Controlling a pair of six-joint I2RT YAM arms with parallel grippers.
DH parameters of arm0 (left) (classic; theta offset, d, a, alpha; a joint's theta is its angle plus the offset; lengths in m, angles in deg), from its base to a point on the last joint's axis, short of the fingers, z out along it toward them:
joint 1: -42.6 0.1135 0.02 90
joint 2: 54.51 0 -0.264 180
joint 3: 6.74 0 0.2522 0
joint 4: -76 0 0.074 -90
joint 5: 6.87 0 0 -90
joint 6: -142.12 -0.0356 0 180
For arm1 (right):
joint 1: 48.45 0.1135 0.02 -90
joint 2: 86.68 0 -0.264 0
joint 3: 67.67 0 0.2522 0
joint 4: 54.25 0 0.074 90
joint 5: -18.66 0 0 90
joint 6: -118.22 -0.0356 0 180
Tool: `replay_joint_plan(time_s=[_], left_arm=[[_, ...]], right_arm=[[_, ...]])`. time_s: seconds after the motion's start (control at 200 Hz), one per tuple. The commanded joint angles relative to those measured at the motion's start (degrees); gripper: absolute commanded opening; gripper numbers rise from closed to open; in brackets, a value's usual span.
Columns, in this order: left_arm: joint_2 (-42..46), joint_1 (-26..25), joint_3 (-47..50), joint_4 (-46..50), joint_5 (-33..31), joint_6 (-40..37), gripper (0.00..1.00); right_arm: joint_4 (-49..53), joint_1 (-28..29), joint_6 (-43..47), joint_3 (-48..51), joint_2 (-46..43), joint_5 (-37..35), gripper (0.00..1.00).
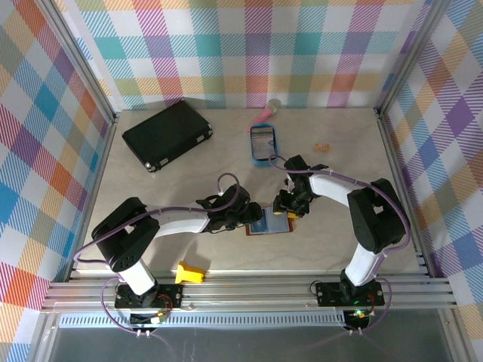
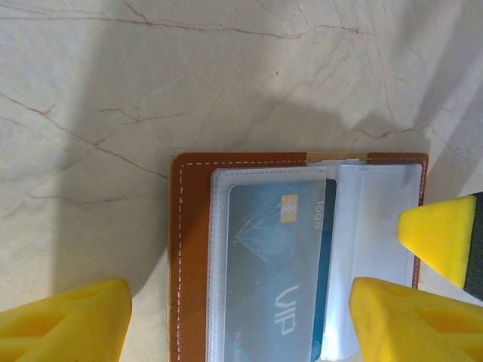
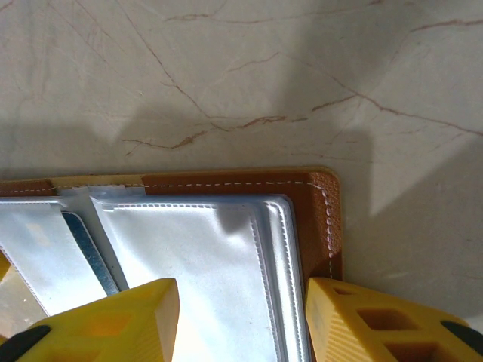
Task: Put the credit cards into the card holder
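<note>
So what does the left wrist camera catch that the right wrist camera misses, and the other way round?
Left wrist camera's own: the dark blue credit card face up in a clear sleeve, gold chip and VIP lettering readable, the open left gripper astride it. Right wrist camera's own: the card holder's rounded stitched corner and stacked clear sleeves between the fingers of the open right gripper. Shared: the brown card holder lying open on the marbled table.

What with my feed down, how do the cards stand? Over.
Both open: left tool, right tool, at card holder. Holder open, blue card mostly in sleeve. Nothing blocking.
</note>
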Motion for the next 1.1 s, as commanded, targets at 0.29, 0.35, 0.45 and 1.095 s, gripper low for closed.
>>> replay_joint_plan(time_s=[0.29, 0.35, 0.45, 1.095], left_arm=[[-0.44, -1.42, -1.65, -3.23, 4.94, -0.78, 0.74], [-0.58, -1.63, -1.73, -3.56, 5.7, -0.69, 0.74], [-0.53, -2.04, -1.65, -4.29, 6.37, -0.61, 0.74], [6.43, -2.38, -3.11, -6.23, 7.64, 0.45, 0.73]], right_arm=[[-1.95, 0.48, -0.86, 2.66, 2.71, 1.7, 0.48], [-2.11, 0.54, -0.98, 2.75, 2.76, 1.71, 0.48], [-2.22, 0.49, -1.07, 2.75, 2.91, 1.86, 0.48], [-2.21, 0.53, -1.68, 2.92, 3.07, 1.85, 0.48]])
